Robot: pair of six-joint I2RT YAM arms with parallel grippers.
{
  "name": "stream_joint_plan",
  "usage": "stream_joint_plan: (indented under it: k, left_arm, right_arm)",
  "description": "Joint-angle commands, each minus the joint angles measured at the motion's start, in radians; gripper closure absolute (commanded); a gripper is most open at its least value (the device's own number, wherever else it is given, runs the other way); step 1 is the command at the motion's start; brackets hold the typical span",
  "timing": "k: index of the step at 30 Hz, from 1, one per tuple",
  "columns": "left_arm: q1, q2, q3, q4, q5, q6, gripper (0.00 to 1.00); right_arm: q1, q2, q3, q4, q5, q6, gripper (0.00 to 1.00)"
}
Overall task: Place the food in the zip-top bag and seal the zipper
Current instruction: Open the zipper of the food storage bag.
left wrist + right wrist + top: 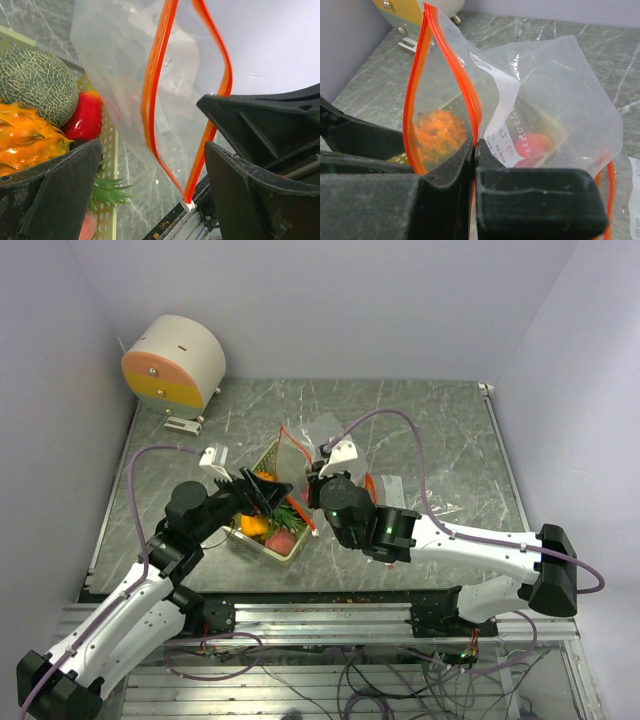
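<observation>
A clear zip-top bag with an orange zipper hangs upright, its mouth spread open. My right gripper is shut on one side of the zipper rim. My left gripper is open, and the bag's zipper rim sits just ahead of its fingertips, not clamped. The food lies in the pale green basket beside the bag: netted melon, orange bumpy fruit, red pepper, green sprig, pink piece. The garlic is hidden. I see no food inside the bag.
A second flat bag with an orange zipper lies on the table right of my right gripper. A round white and orange object stands at the back left. The basket is near the table's middle.
</observation>
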Motion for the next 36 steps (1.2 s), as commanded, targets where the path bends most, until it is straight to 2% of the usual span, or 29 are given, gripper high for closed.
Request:
stream_joint_plan:
  k: [1,17,18,20,21,27,30,32,36]
  left_arm:
    - [-0.027,0.023,-0.015,0.07,-0.002,-0.018,0.02]
    - [-0.158,0.154,-0.014,0.173,-0.151,-0.03,0.41]
    - [-0.165,0.162,-0.013,0.179,-0.159,-0.028,0.53]
    - [-0.179,0.175,0.002,0.155,-0.181,-0.015,0.85]
    - [-0.182,0.178,0.019,0.12,-0.198,-0.004,0.92]
    - [-0.183,0.115,0.212,-0.286,-0.437,0.11,0.93]
    - [-0.184,0.068,0.338,-0.487,-0.559,0.156,0.93]
    - [-0.184,0.046,0.397,-0.573,-0.617,0.169,0.93]
    - [-0.184,0.039,0.451,-0.65,-0.64,0.201,0.93]
  right_arm:
    - [-0.007,0.008,0.037,0.049,0.001,-0.014,1.0]
    - [-0.007,-0.038,0.019,0.032,-0.046,0.016,1.0]
    - [-0.007,-0.041,0.018,0.024,-0.046,0.024,1.0]
    - [-0.007,-0.051,0.012,0.012,-0.042,0.029,1.0]
    - [-0.007,-0.06,0.008,0.0,-0.033,0.031,1.0]
    - [-0.007,-0.172,-0.048,-0.082,0.086,0.047,1.0]
    - [-0.008,-0.205,-0.063,-0.18,0.204,0.091,1.0]
    - [-0.007,-0.21,-0.068,-0.231,0.257,0.124,1.0]
    - [-0.007,-0.185,-0.075,-0.223,0.23,0.125,1.0]
